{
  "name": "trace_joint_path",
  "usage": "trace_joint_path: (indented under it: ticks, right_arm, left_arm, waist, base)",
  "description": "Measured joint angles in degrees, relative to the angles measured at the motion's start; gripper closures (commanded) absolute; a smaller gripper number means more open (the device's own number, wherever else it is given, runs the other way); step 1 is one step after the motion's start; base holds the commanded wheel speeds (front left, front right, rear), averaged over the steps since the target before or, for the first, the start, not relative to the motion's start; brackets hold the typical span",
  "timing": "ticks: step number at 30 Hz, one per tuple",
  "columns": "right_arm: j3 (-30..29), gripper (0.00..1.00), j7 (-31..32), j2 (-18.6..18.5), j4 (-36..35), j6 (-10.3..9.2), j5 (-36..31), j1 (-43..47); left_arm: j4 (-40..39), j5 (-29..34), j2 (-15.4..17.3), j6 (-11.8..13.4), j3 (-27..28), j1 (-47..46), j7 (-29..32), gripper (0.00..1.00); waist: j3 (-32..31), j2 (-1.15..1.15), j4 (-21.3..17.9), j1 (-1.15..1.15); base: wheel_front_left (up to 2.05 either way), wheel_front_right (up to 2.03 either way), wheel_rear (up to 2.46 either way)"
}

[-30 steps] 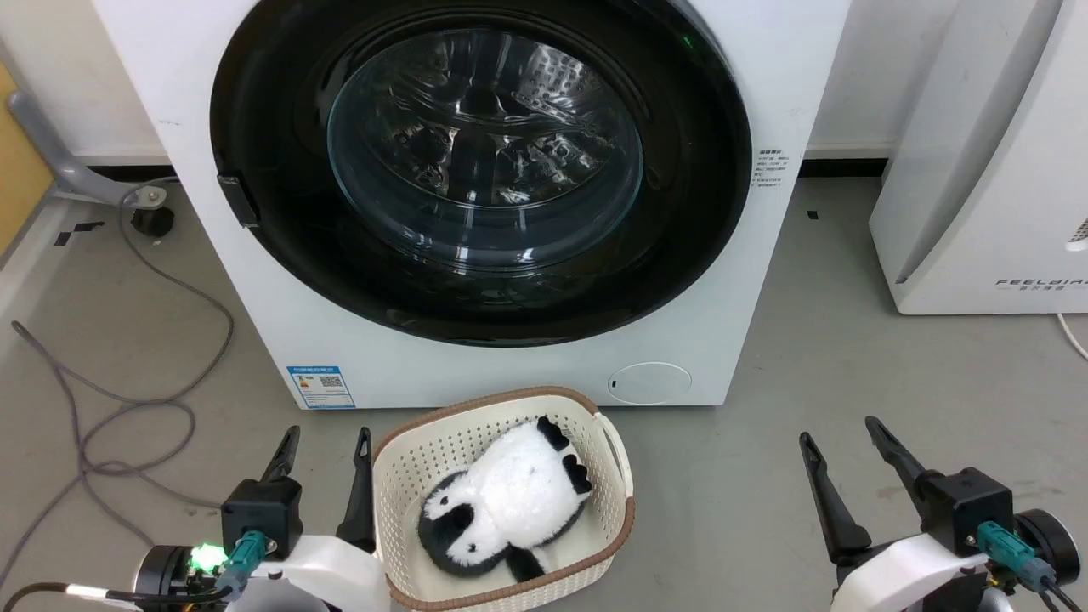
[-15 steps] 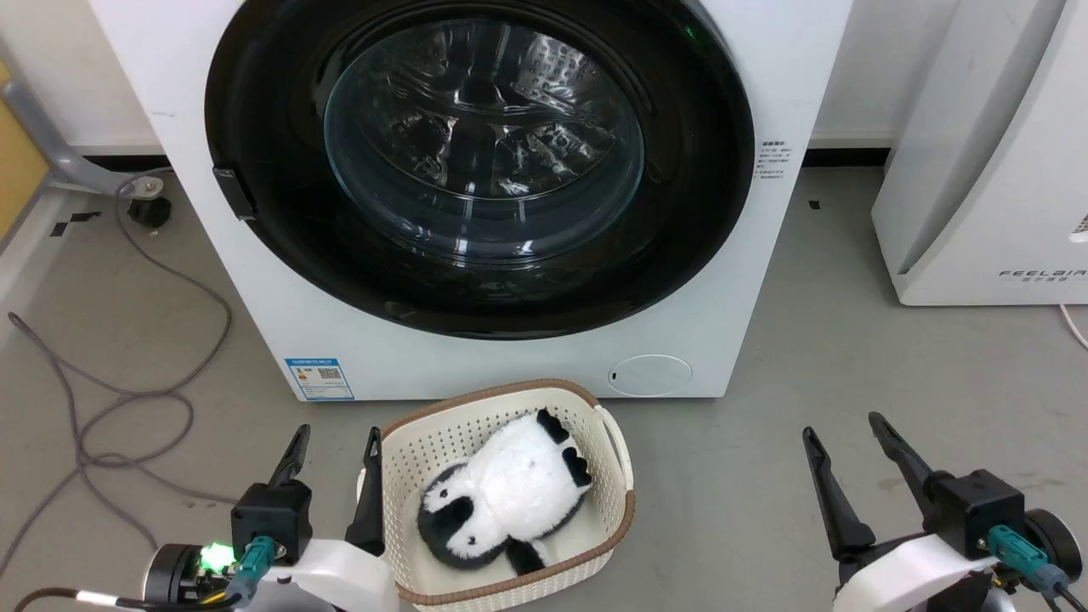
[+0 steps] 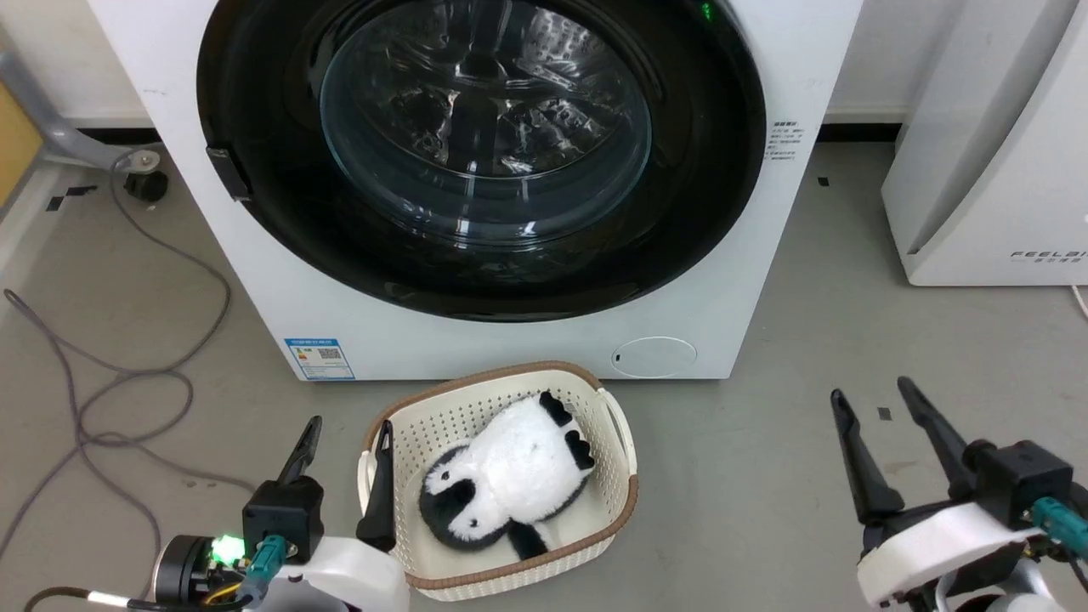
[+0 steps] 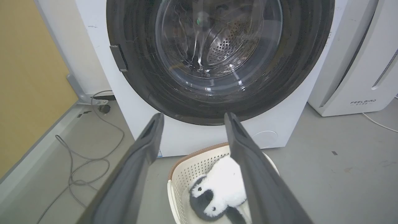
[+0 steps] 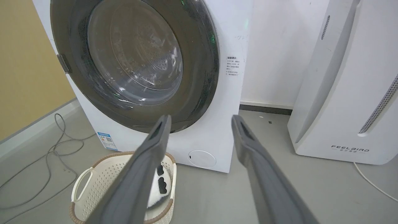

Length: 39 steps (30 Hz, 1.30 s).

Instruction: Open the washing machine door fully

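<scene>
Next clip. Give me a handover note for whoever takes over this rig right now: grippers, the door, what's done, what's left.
Left gripper: open, empty, low beside the white basket that holds a plush panda.
Right gripper: open, empty, low over the floor.
Washing machine door: looks shut, flush on the washing machine; a small dark tab sits on its left edge.
Done: nothing on the door; neither gripper touches it.
Left: reach the door, pull it loose, swing it fully open. The basket stands right in front, so mind it.
</scene>
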Motion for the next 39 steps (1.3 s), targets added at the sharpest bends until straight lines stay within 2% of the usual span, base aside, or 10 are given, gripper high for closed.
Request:
trace_joint_path:
  ticks: [17, 33, 34, 35, 39]
  right_arm:
    - [-1.3, 0.0, 2.1, -4.4, 1.1, 0.0, 10.1, -8.1]
    - [-8.6, 0.0, 7.9, -5.4, 5.1, -0.01, 23.2, -20.1]
    - [-9.1, 0.74, 8.3, -5.5, 5.7, -0.01, 23.9, -21.0]
    - [-9.4, 1.0, 8.7, -5.8, 6.6, -0.01, 24.6, -22.1]
    - [-10.2, 1.0, 10.4, -7.7, 9.1, -0.01, 27.7, -26.5]
  left_arm:
    - [0.2, 0.0, 0.2, 0.5, -1.9, -1.9, -2.0, 0.0]
    - [0.6, 0.0, 0.4, 1.2, -4.2, -4.0, -3.8, 0.0]
    - [0.5, 0.0, 0.4, 1.3, -4.4, -4.2, -4.0, 0.0]
    - [0.5, 0.0, 0.4, 1.5, -4.6, -4.4, -4.1, 0.0]
    - [0.6, 0.0, 0.4, 1.5, -5.4, -4.8, -4.5, 0.0]
  waist:
    - [3.4, 0.0, 1.2, 0.0]
    - [7.2, 0.0, 3.3, 0.0]
    - [7.4, 0.0, 3.4, 0.0]
    - [7.7, 0.0, 3.6, 0.0]
    - [9.0, 0.0, 4.2, 0.0]
  base:
    - [0.0, 0.0, 0.0]
    - [0.0, 0.0, 0.0]
    - [0.0, 0.0, 0.0]
    - [0.0, 0.0, 0.0]
    - [0.0, 0.0, 0.0]
